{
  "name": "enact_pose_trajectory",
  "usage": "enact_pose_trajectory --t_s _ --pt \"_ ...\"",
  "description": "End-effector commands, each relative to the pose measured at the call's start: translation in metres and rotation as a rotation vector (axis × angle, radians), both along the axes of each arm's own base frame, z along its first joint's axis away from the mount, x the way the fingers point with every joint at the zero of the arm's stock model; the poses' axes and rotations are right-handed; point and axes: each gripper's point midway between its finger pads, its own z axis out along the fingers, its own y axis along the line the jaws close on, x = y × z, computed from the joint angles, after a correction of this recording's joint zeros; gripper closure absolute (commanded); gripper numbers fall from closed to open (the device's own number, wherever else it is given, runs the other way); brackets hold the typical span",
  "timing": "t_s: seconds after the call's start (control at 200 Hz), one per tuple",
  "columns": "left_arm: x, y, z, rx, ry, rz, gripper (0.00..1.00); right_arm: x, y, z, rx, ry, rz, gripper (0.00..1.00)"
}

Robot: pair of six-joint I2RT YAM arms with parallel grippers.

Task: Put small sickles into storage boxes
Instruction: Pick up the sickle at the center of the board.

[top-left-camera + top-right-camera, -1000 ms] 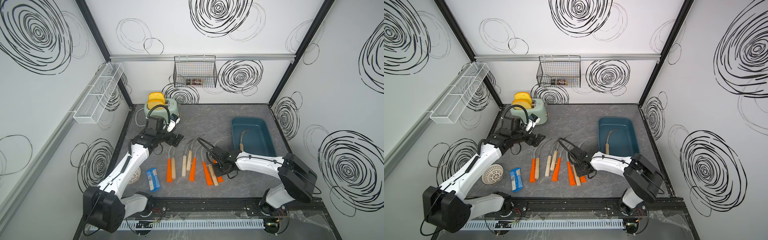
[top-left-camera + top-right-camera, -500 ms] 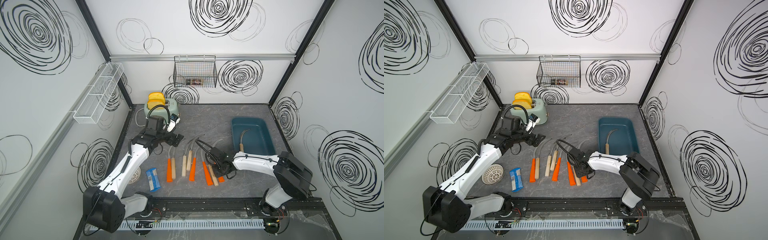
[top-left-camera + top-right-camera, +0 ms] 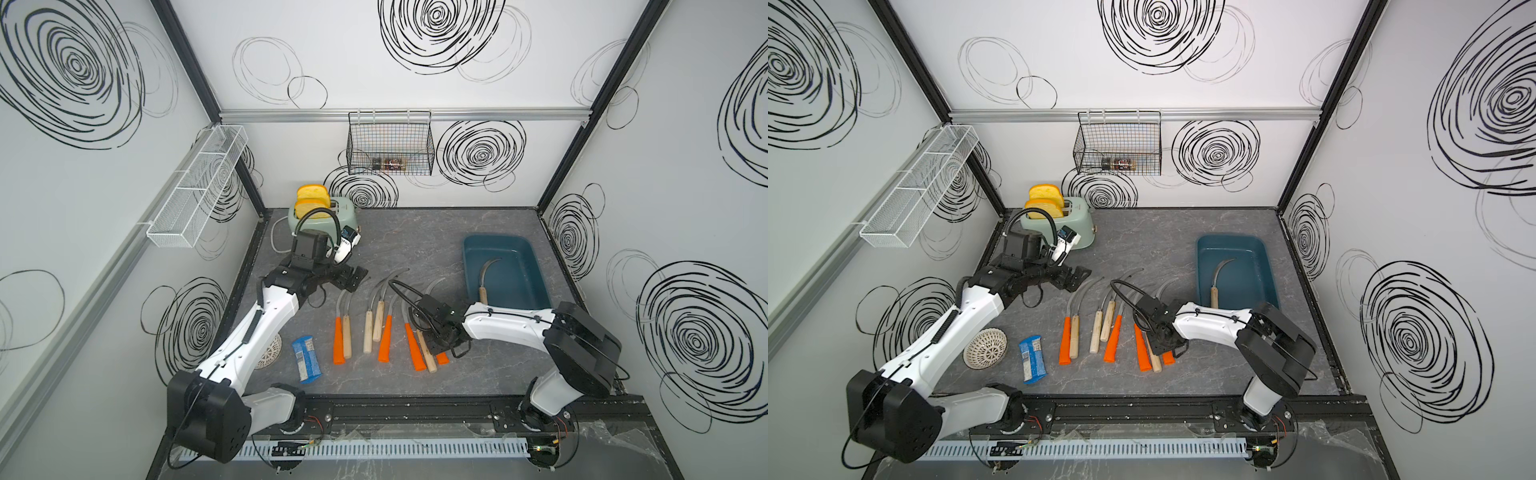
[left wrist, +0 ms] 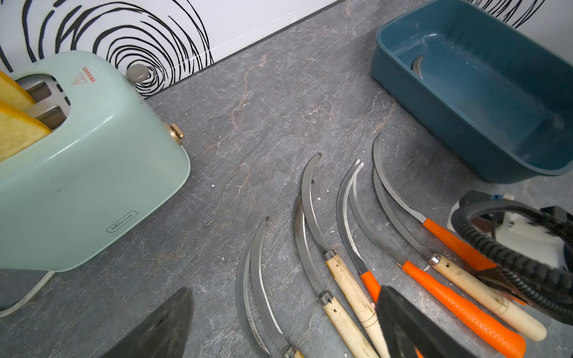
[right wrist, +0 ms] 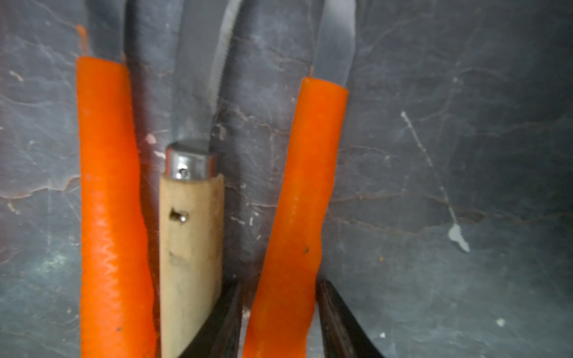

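1. The blue box (image 3: pixel 515 286) sits on the gray table (image 3: pixel 415 249). I will tell where everything is from this box.
2. One wood sickle (image 3: pixel 484 278) lies inside the blue box. Its handle is near the front wall and its blade curves toward the back.
3. Eight more sickles (image 3: pixel 385 338) lie in a row on the table just beside the box, on the box's long side. Some handles are orange and some are pale wood.
4. The right gripper (image 3: pixel 438 347) is down low on the sickle in the row that is closest to the box.
5. In the right wrist view its two black fingers (image 5: pixel 338 313) squeeze the handle of that orange sickle (image 5: pixel 297 186), one on each side. The sickle lies flat on the table.
6. The left gripper (image 3: pixel 352 279) hangs over the far end of the row, well away from the box. Its fingers are spread wide and it holds nothing.
7. A green toaster (image 3: pixel 332 214) stands even farther from the box, past the left gripper.
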Motion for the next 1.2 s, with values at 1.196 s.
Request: enact_pose_trajectory --t_s 1.196 --pt "0.007 -0.005 0.02 -0.003 -0.054 -0.016 0.04 -0.014 -0.026 -0.011 -0.084 0.028 -0.045 0.58"
